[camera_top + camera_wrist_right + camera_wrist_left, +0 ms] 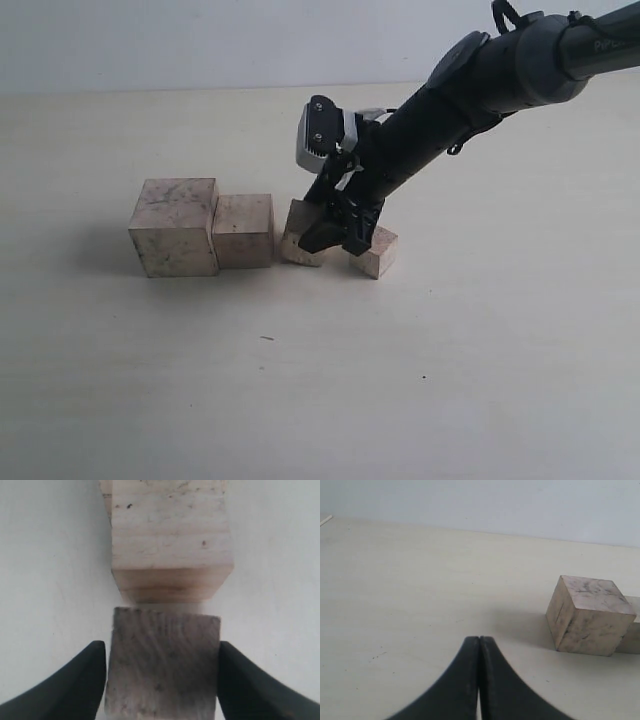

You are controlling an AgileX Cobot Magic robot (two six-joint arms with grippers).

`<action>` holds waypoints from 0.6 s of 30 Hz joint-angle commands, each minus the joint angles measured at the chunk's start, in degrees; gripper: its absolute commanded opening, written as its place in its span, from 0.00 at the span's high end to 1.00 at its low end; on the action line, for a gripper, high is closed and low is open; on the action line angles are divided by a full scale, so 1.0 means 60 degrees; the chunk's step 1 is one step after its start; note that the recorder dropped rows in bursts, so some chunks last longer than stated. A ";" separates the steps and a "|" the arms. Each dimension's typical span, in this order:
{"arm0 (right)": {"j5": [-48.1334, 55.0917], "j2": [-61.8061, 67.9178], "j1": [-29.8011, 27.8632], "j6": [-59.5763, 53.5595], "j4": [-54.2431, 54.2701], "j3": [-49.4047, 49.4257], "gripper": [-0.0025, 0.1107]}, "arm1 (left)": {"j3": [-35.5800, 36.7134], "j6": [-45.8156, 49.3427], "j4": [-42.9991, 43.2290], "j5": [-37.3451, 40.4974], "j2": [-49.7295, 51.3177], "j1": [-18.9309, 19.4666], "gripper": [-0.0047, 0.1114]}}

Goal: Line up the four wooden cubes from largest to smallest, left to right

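The four wooden cubes sit in a row on the table. The largest cube [175, 225] [590, 615] is at the left, with the second cube [243, 230] [632, 630] against its right side. The third cube [298, 238] [170, 540] comes after it, turned a little askew and half hidden by my right gripper [340, 240] [161, 647]. That gripper is opening around the third cube, a finger at each side. The smallest cube stands just right of the third. My left gripper [479, 639] is shut on nothing, high over bare table some way from the largest cube.
The pale table [300, 400] stretches wide in front of and behind the row. A light wall [200, 40] runs along the back edge. My right arm [470, 90] slants in from the upper right.
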 commanded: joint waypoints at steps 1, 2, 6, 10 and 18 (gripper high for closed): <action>-0.0027 -0.0031 0.0008 -0.0092 0.0147 -0.0061 0.40 | -0.0005 -0.0002 -0.0055 -0.0106 -0.0049 -0.0056 0.96; -0.0027 -0.0031 0.0008 -0.0092 0.0147 -0.0061 0.39 | -0.0005 -0.0002 -0.0055 -0.0106 -0.0049 -0.0056 0.96; -0.0007 -0.0031 0.0008 -0.0092 0.0190 -0.0061 0.39 | -0.0005 -0.0002 -0.0055 -0.0106 -0.0049 -0.0056 0.96; -0.0007 -0.0195 0.0008 0.0005 0.0370 -0.0061 0.39 | -0.0005 -0.0002 -0.0055 -0.0106 -0.0049 -0.0056 0.96; -0.0007 -0.1273 0.0008 0.2050 0.0169 -0.0061 0.39 | -0.0005 -0.0002 -0.0055 -0.0106 -0.0049 -0.0056 0.96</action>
